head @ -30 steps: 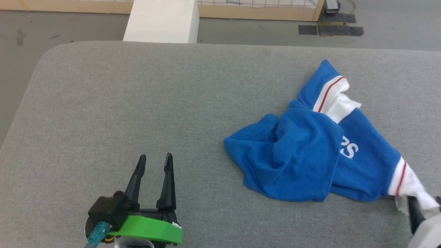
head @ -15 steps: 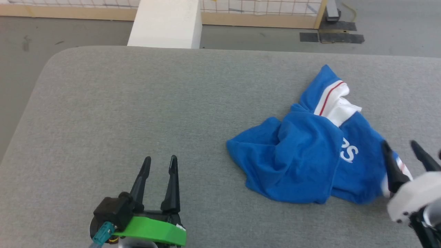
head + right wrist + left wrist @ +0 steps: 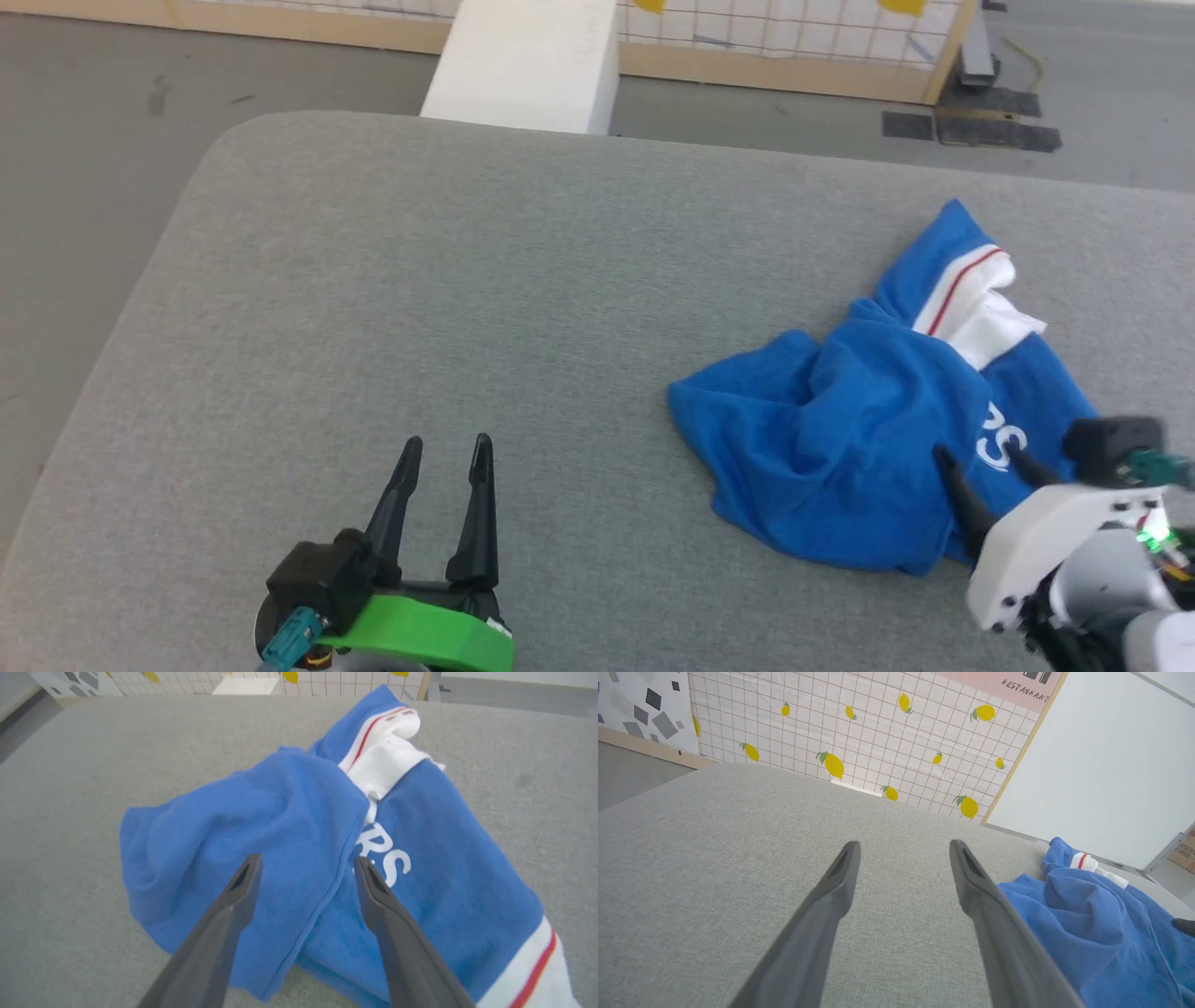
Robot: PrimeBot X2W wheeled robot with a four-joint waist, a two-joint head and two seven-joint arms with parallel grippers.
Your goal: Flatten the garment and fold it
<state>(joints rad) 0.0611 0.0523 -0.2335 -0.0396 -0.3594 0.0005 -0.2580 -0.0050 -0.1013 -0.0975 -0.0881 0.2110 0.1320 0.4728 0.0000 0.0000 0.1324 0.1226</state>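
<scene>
The garment (image 3: 840, 448) is a royal-blue T-shirt with white, red-striped trim, lying crumpled on the right side of the grey table (image 3: 467, 280). White lettering (image 3: 385, 856) shows on its front. My right gripper (image 3: 980, 462) hovers open over the garment's near right part, fingers apart and nothing between them; in the right wrist view the garment (image 3: 280, 826) lies under the gripper (image 3: 306, 865). My left gripper (image 3: 443, 448) stands open near the table's front left, well clear of the cloth. In the left wrist view the gripper (image 3: 903, 851) points over bare table, with the garment (image 3: 1087, 919) to its right.
A white block (image 3: 523, 65) stands on the floor beyond the table's far edge. A wooden-framed tiled panel (image 3: 794, 28) with lemon prints runs along the back. Bare grey table surface spreads across the left and middle.
My right gripper has moved left and up over the blue cloth. The head camera has shifted, sliding the scene rightward. The left gripper stays put.
</scene>
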